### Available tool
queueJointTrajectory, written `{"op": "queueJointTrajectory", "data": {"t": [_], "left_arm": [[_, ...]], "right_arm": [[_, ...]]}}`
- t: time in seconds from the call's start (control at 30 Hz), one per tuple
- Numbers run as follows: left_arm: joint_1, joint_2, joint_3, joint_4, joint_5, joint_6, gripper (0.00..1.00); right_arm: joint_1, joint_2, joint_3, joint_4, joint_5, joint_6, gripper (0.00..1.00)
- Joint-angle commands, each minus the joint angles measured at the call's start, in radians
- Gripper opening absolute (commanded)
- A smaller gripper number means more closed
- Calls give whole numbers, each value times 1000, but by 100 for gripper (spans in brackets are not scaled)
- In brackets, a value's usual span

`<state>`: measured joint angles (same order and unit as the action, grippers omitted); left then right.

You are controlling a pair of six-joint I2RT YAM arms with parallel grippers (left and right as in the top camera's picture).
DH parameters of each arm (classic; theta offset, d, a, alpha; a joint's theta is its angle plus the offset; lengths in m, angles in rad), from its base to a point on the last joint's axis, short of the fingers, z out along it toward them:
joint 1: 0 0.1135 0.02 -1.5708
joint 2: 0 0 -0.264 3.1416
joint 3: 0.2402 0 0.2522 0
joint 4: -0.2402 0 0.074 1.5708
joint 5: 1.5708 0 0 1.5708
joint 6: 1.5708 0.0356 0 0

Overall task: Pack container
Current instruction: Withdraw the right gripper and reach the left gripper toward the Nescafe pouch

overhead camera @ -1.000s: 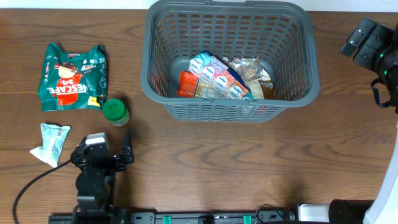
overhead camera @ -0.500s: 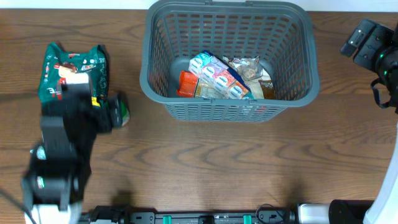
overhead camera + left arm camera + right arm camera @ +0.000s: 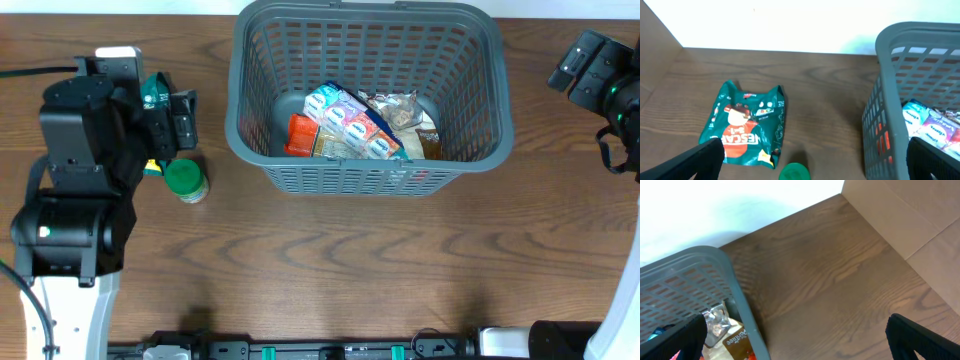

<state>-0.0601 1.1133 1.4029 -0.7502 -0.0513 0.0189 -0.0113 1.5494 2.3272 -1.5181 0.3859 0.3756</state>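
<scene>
Grey basket [image 3: 350, 178] upper centre of the overhead frame, packets [image 3: 352, 124] on its floor, left gripper [image 3: 813, 148] spread wide over green packet [image 3: 745, 125] and jar [image 3: 185, 181] at left, right gripper [image 3: 795, 329] released, upper right.

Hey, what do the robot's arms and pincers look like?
Both are blocky black housings. The left arm has a white lower link, a green light and a black cable; the right arm also shows a green light. The pincer fingers are black.
</scene>
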Motion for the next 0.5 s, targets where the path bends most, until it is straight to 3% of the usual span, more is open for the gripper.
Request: {"op": "queueJointTrajectory", "data": {"t": [0.0, 0.13, 0.27, 0.4, 0.47], "left_arm": [[-2, -27, 22, 19, 15, -13, 98], [0, -50, 22, 32, 5, 0, 99], [48, 7, 22, 6, -137, -251, 99], [130, 111, 22, -24, -141, -552, 99], [165, 169, 22, -21, -140, -636, 99]], "right_arm": [[-8, 1, 2, -1, 13, 13, 99], [-8, 1, 2, -1, 13, 13, 99], [-8, 1, 2, -1, 13, 13, 99], [-8, 1, 2, -1, 13, 13, 99], [-8, 1, 2, -1, 13, 13, 99]]}}
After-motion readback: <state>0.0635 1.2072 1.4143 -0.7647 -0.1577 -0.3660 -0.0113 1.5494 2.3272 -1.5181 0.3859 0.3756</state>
